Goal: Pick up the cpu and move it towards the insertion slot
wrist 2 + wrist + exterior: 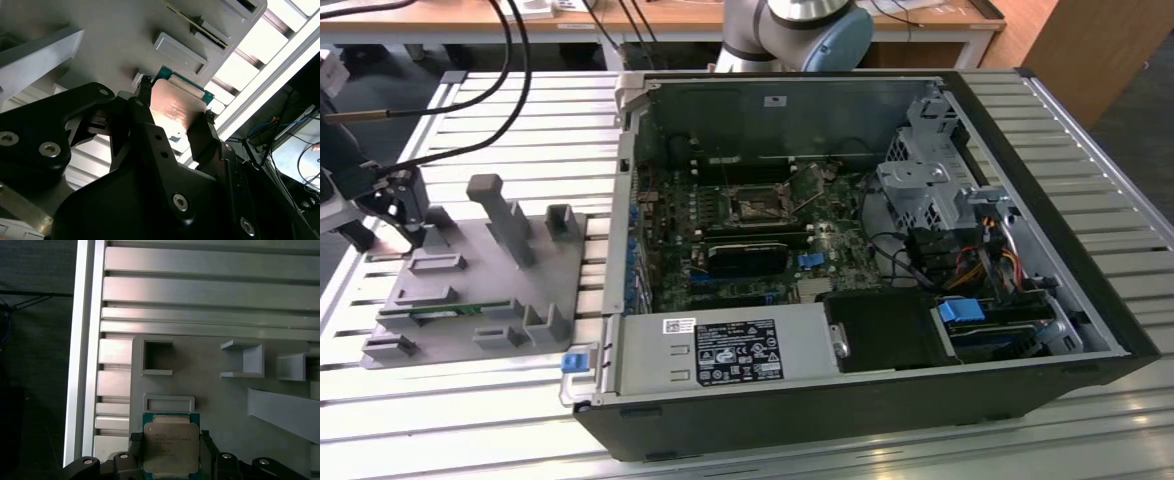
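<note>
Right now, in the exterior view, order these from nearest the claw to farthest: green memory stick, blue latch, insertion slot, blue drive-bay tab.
1. green memory stick, on the grey fixture by the claw.
2. blue latch, low in the view.
3. insertion slot, near the view's centre.
4. blue drive-bay tab, exterior view's right.

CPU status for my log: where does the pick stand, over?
Gripper shut on the cpu, over the grey fixture. Insertion slot across in the open case. Case wall stands between.

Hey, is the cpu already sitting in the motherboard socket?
No, the first wrist view shows the cpu between the fingers of the gripper, over the grey fixture.
</note>
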Available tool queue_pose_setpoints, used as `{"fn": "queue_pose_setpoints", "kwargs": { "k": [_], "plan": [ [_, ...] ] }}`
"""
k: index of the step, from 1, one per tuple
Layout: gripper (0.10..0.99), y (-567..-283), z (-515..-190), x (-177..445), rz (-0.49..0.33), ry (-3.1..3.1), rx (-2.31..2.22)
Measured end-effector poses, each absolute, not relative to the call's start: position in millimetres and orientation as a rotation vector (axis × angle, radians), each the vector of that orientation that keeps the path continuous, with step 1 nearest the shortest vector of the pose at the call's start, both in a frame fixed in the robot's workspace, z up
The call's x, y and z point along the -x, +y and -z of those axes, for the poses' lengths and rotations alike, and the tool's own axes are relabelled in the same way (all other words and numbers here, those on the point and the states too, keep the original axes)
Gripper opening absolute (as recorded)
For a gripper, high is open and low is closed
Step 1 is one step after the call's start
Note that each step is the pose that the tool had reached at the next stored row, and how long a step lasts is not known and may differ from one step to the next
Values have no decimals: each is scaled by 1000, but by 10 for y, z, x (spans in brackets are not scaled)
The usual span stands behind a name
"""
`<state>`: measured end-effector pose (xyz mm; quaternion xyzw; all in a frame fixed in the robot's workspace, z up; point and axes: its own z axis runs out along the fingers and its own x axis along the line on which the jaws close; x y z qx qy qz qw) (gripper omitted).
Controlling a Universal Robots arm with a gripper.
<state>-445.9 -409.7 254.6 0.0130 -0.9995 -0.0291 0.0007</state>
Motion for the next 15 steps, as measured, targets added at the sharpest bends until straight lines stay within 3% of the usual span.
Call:
{"fn": "queue_pose_setpoints", "kwargs": {
  "k": [15],
  "plan": [
    [541, -4097, -2621, 4459, 91, -3139, -41]
  ]
}}
